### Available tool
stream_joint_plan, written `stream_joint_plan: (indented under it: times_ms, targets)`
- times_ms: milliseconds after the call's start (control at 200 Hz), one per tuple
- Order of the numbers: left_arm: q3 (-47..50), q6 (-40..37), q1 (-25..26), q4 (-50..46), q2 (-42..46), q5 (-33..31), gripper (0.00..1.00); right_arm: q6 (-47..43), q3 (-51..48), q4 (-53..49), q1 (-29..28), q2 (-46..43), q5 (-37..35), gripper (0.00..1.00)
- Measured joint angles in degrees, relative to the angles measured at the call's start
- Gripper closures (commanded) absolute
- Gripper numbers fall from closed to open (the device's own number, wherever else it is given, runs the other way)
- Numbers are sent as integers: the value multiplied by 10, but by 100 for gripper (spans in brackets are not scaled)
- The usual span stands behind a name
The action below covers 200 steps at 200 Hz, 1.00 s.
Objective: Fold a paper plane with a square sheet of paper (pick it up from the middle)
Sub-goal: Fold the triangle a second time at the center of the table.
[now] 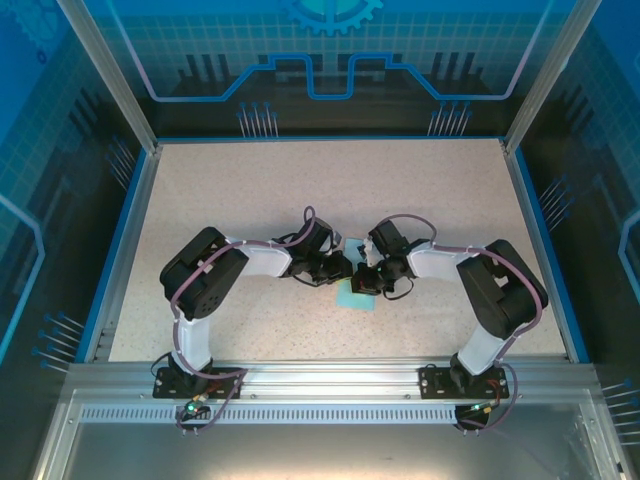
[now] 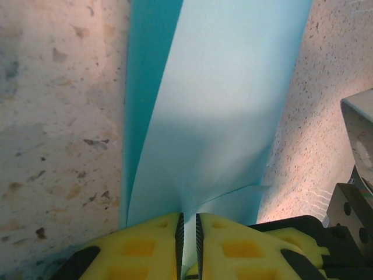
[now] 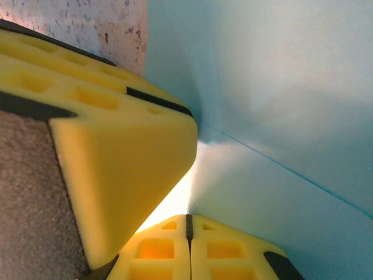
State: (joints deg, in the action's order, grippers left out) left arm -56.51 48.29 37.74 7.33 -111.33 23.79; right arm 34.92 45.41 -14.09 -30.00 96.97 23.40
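Table, tan with specks, has the sheet of paper at its middle. Paper is light blue, plain, thin, folded with one sharp crease. Left gripper is slightly open at its edge. Right gripper is closed against it; I cannot tell if it holds.

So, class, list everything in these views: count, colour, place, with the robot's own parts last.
table: one, speckled beige, under both arms.
sheet of paper: one, light blue, partly folded, middle of the table.
rail: one, silver, near edge, under the arm bases.
left arm: one, black and white, bent inward.
right arm: one, black and white, bent inward.
left gripper: one, yellow fingers, slightly open at the sheet of paper.
right gripper: one, yellow fingers, shut, beside the sheet of paper.
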Motion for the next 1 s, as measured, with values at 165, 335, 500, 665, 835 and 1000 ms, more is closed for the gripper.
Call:
stream_joint_plan:
  times_ms: [165,335,500,665,835,1000]
  targets:
    - [-2,-5,0,-6,0,-4,84,-2,-25,29,3,-13,11,91]
    - [-4,-7,0,-14,0,-10,86,0,-61,46,11,-37,26,90]
    - [-4,-7,0,-15,0,-11,86,3,-94,54,24,-61,39,90]
    - [-5,-7,0,-15,0,-11,86,3,-122,63,33,-84,43,89]
    - [-4,-8,0,-15,0,-11,86,3,-157,56,43,-125,41,88]
    - [-5,-9,0,-15,0,-11,85,2,-189,33,69,-170,42,86]
